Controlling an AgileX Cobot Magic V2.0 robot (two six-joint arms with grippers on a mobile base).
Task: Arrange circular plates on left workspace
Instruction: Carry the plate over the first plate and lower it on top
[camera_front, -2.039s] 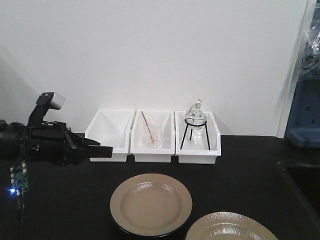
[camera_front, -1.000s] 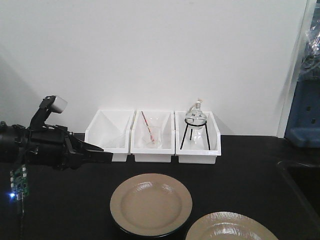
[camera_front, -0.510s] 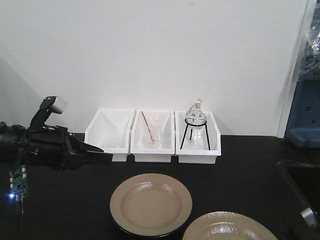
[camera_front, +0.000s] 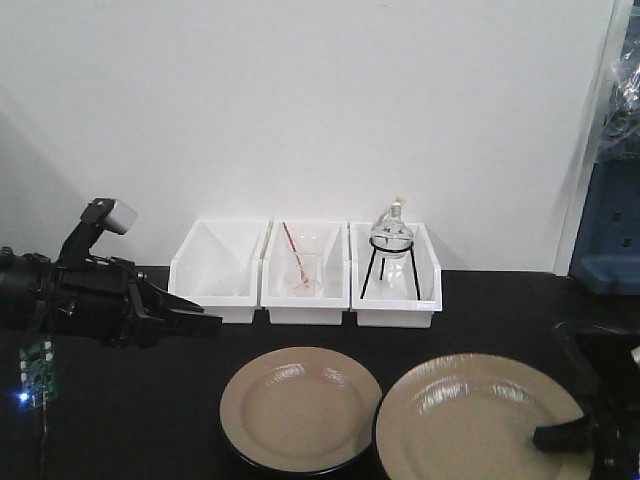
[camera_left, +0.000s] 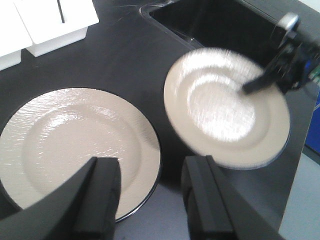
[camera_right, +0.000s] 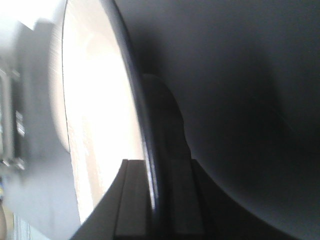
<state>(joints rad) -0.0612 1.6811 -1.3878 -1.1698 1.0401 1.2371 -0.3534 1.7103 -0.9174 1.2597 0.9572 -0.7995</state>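
Note:
Two glossy tan circular plates are in view. One plate (camera_front: 302, 408) (camera_left: 75, 150) lies flat on the black countertop (camera_front: 140, 430), the left workspace. The other plate (camera_front: 478, 420) (camera_left: 225, 105) (camera_right: 95, 110) is raised and tilted just to its right, blurred in the left wrist view. My right gripper (camera_front: 560, 435) (camera_left: 260, 82) (camera_right: 157, 170) is shut on that plate's right rim, one finger on each face. My left gripper (camera_front: 205, 322) (camera_left: 152, 172) hovers open and empty, left of the flat plate in the front view; its wrist view looks down at that plate's right edge.
Three white bins (camera_front: 305, 272) line the back wall; the middle one holds a beaker with a red stick, the right one a round flask on a black stand (camera_front: 391, 240). A sunken sink basin (camera_left: 215, 20) lies at the far right, behind the lifted plate.
The right plate has risen from the bottom edge of the view and come further into view, with the right gripper now visible on its rim. The left arm has shifted slightly.

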